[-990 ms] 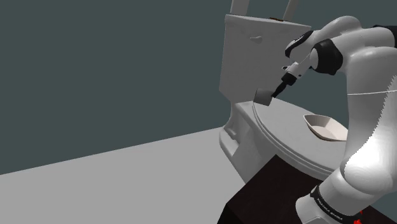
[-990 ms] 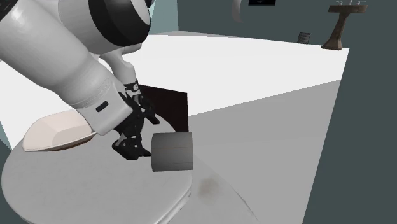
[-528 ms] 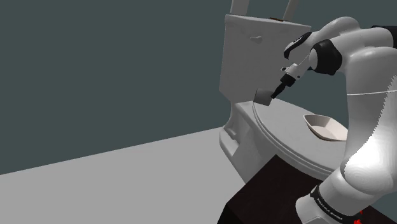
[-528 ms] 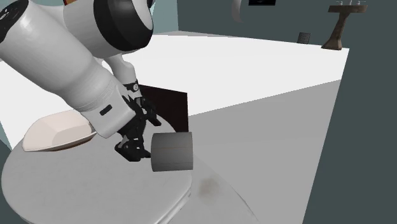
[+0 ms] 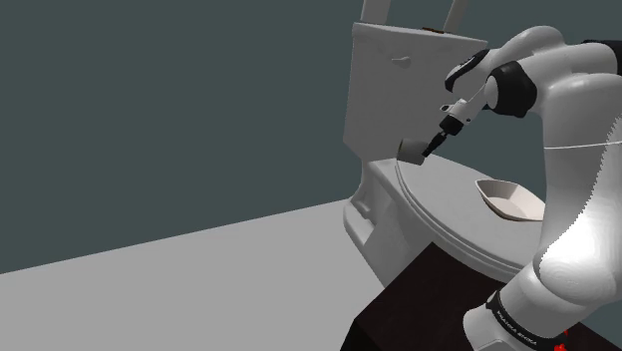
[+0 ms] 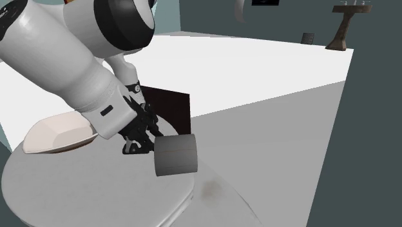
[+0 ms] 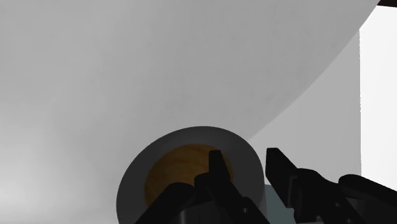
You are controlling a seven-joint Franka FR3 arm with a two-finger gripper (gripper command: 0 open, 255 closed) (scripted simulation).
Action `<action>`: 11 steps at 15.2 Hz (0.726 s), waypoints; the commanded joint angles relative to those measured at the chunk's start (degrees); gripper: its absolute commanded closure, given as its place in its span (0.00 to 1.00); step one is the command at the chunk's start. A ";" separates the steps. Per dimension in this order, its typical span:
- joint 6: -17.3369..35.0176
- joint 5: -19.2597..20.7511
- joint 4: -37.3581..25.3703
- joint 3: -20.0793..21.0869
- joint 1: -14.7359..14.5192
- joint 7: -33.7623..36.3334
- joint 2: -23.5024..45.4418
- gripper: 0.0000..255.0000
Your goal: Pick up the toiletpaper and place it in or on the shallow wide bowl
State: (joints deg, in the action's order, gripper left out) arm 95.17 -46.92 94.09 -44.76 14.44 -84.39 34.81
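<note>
The black two-finger gripper's (image 7: 245,158) jaws are clamped on the wall of the grey toilet paper roll (image 7: 135,186), one finger inside its brown core and one outside. The roll is at the rim of the round white toilet lid (image 6: 90,190), apart from the shallow, wide cream bowl (image 6: 55,134) resting on that lid.

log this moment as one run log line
phase: grasp | gripper: shut on toilet paper roll, one finger in its core | bowl: empty, on toilet lid, apart from roll
</note>
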 commanded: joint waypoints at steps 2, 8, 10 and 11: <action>0.21 -0.06 -0.06 0.10 0.01 0.05 0.23 1.00; -2.00 1.25 -1.27 -0.79 -0.33 1.59 -1.61 1.00; -2.92 1.74 -1.86 -1.09 -0.42 2.23 -2.28 1.00; -3.39 1.97 -2.18 -1.23 -0.46 2.56 -2.60 1.00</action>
State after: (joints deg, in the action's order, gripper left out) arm 92.26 -45.25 92.14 -45.80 14.13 -82.23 32.68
